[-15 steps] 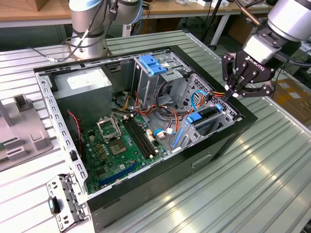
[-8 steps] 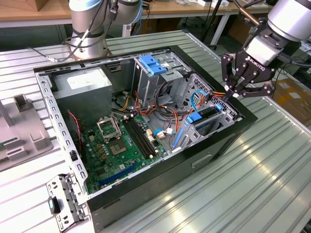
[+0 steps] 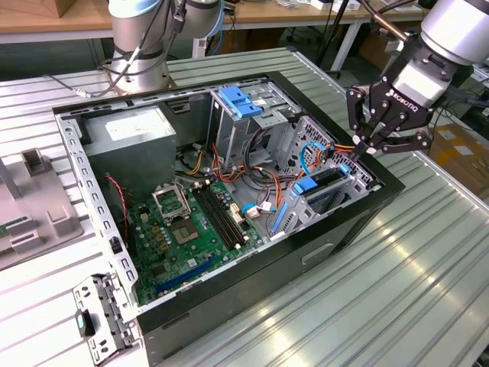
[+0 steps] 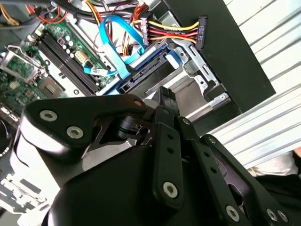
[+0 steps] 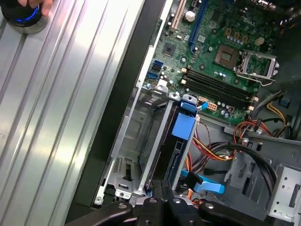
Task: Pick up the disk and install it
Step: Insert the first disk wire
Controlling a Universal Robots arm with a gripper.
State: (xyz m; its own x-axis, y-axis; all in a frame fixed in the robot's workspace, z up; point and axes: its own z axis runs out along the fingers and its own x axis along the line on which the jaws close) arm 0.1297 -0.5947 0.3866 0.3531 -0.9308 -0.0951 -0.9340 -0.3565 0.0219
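Ribbed metal tabletop (image 3: pixel 397 290) carries an open black computer case (image 3: pixel 306 256), with wooden workbenches (image 3: pixel 46 19) in the room behind. The disk (image 3: pixel 325 186) already sits inside the case, standing on edge in the metal drive cage (image 5: pixel 136 136) at the exterior view's right end. In the first wrist view the disk (image 5: pixel 175 155) shows me its thin edge, with a blue plastic tab (image 5: pixel 183 126) on it. Its long axis runs alongside the black case wall beside the cage, and one end points toward the green circuit board (image 3: pixel 179 233). My claw (image 3: pixel 359 151) hangs right at the cage's top rim, clenched tip to tip and grasping nothing. Whether the tips touch the disk I cannot tell. In the second wrist view the claw (image 4: pixel 165 96) is just beside a light-blue flat cable (image 4: pixel 117 33) and a bundle of red and yellow wires (image 4: pixel 169 28). Farther off in the case is the big grey power box (image 3: pixel 130 149), whose white sticker (image 3: pixel 136 122) has print too small to read. A grey tray (image 3: pixel 30 206) lies on the table at the exterior view's left.
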